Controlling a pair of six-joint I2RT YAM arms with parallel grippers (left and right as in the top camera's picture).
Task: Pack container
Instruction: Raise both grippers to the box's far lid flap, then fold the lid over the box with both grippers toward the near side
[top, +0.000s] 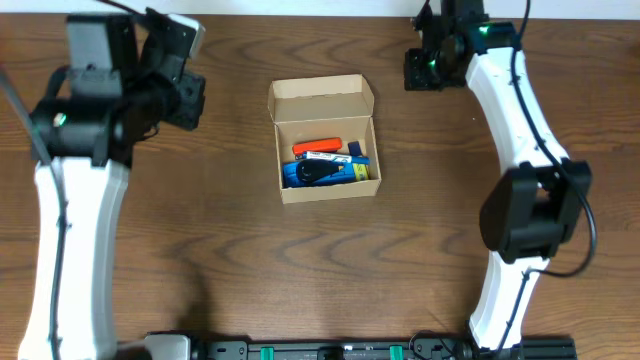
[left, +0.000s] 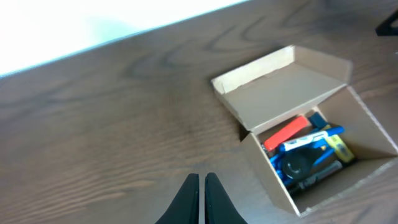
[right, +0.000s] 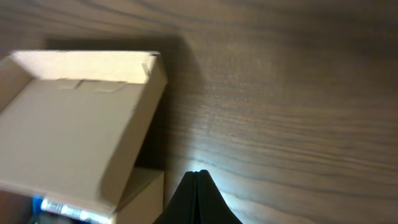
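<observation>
The container (top: 322, 99), a tan cardboard box with its flap lid standing open at the back, sits mid-table. Inside lie an orange pen (top: 320, 147), blue items (top: 322, 172) and a bit of yellow. In the left wrist view the container (left: 280, 81) is to the right, with an orange pen (left: 287, 131) and blue items (left: 308, 155) showing. My left gripper (left: 202, 177) hovers over bare wood left of it, shut and holding nothing. My right gripper (right: 198, 172) is shut and empty beside the container's raised lid (right: 68, 130). From overhead, the left gripper (top: 190, 100) and right gripper (top: 422, 72) stay apart from the container.
Dark wood table (top: 420, 200) lies all around the box. A pale surface (left: 93, 25) borders the table's far edge in the left wrist view. A black rail (top: 330, 350) runs along the front edge between the arm bases.
</observation>
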